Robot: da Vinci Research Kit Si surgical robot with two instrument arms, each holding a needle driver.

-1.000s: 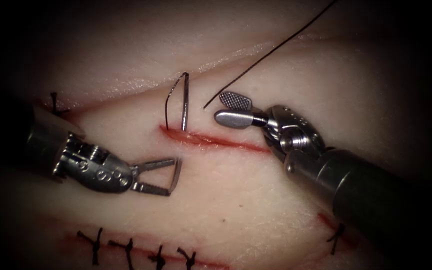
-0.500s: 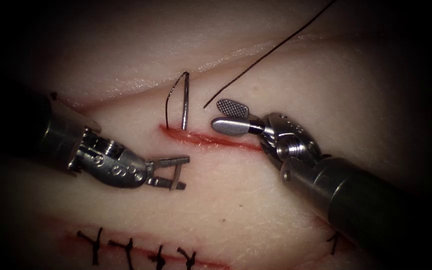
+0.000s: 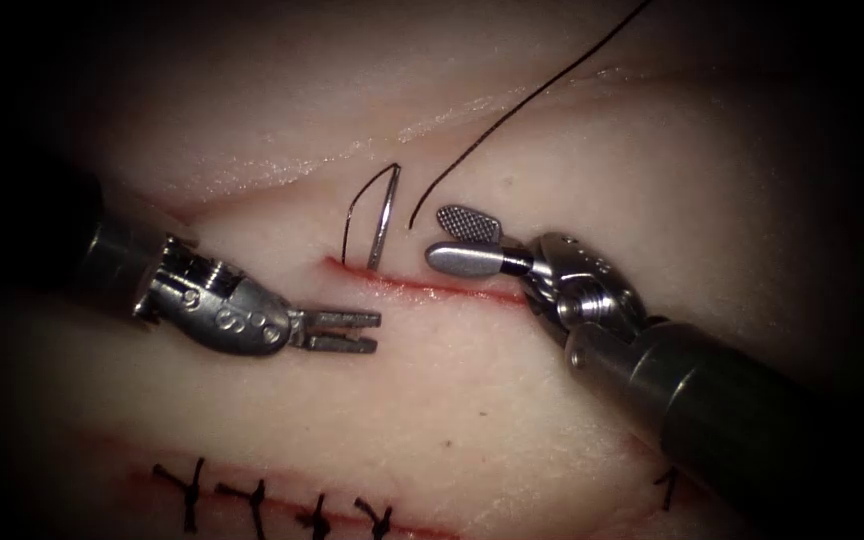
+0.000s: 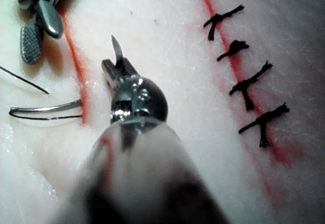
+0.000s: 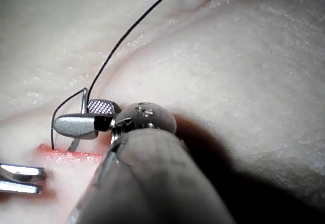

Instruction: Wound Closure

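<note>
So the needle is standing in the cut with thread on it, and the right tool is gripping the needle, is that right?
Not quite. The needle does stand in the cut with thread on it, but the right tool holds nothing: its jaws are open beside the needle, apart from it. The endoscope view shows this.

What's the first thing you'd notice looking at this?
The needle stands out of the left end of the red cut, its pointed end in the left hand's jaws, with thread curling away above it. The right hand is open just right of the needle, holding nothing. The left hand is below the cut, nearly closed on the needle's pointed end, and a row of black stitches runs along the bottom.
</note>
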